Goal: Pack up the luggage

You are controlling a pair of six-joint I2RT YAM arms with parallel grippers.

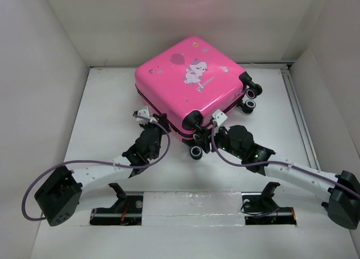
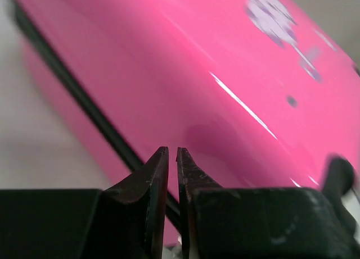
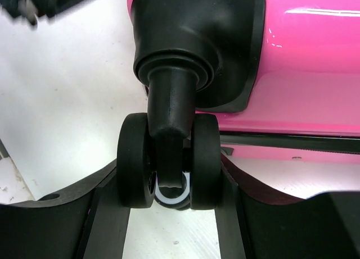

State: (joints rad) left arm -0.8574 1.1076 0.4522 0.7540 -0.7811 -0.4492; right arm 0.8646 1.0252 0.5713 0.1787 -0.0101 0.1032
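The hot-pink luggage (image 1: 185,79) lies shut on the white table, its animal and balloon print facing up. My left gripper (image 1: 147,117) is at its near-left corner. In the left wrist view the left gripper (image 2: 172,152) has its jaws almost together, with nothing clearly between them, just in front of the pink shell (image 2: 225,62) and its black zipper trim (image 2: 84,101). My right gripper (image 1: 215,124) is at the near corner. In the right wrist view the right gripper (image 3: 169,175) is shut on a twin black wheel (image 3: 135,163) below its caster mount (image 3: 197,40).
Another wheel (image 1: 197,152) rests on the table between the two arms. Two more wheels (image 1: 253,97) stick out at the suitcase's right side. White walls (image 1: 34,101) close in the left, back and right. The arm mounting rail (image 1: 191,211) runs along the near edge.
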